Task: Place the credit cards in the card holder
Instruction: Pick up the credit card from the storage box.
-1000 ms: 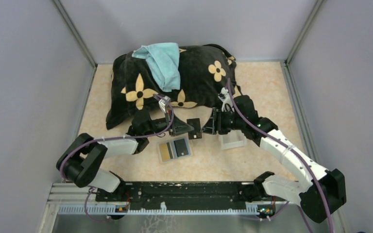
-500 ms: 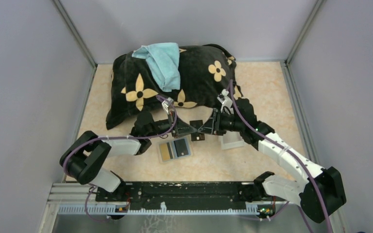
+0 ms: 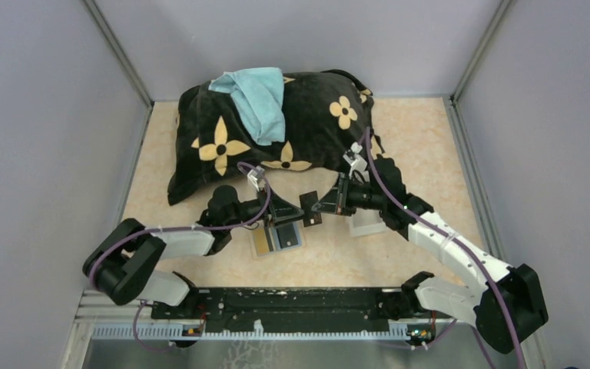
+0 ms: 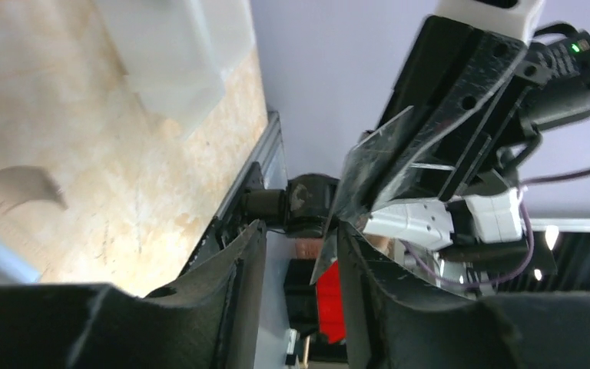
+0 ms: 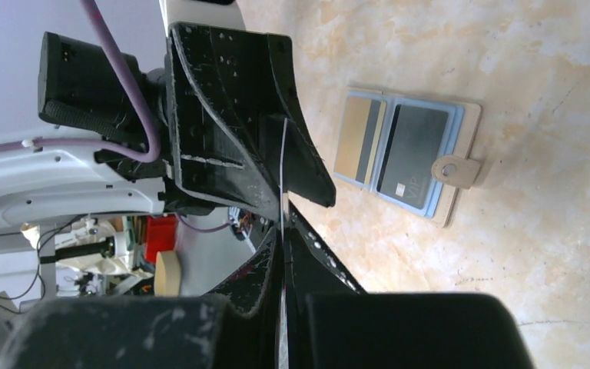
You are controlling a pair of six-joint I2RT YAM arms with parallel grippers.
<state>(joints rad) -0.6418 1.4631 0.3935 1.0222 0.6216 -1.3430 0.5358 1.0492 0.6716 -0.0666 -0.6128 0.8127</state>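
Tan card holder lay open and flat on the worktop, lower centre of the top view, just below both grippers. Two cards sat in its pockets: a gold card on the frame-left side and a dark card beside it.

A third card, also dark, was off the worktop at centre frame. It was pinched edge-on in the closed jaws of the right gripper.

The left gripper faced it with jaws parted and gripping nothing. The card's lower corner hung at that gap; contact unclear.

Judged a mid-air hand-over or re-grip, not yet an insertion: two cards in, one in hand left to slot. A white tray sat frame-right of the holder; could not tell whether it held more cards.
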